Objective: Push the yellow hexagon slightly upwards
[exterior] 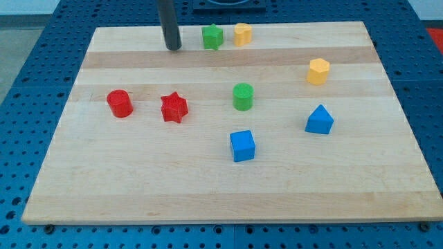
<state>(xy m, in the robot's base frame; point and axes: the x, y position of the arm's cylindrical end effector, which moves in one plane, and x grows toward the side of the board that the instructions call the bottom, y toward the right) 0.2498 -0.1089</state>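
The yellow hexagon [318, 71] lies on the wooden board at the view's right, upper part. My tip [174, 48] rests on the board near the view's top, left of centre, far to the left of the yellow hexagon. The closest block to my tip is a green block [212, 37], just to its right. Another yellow block [242, 34], its shape unclear, sits right of that green block at the top.
A green cylinder [243, 96] stands at the centre. A red cylinder [120, 103] and a red star [174, 108] lie at the left. A blue cube [242, 146] sits below centre, and a blue pointed block [319, 120] below the yellow hexagon. The board's top edge [304, 23] is near.
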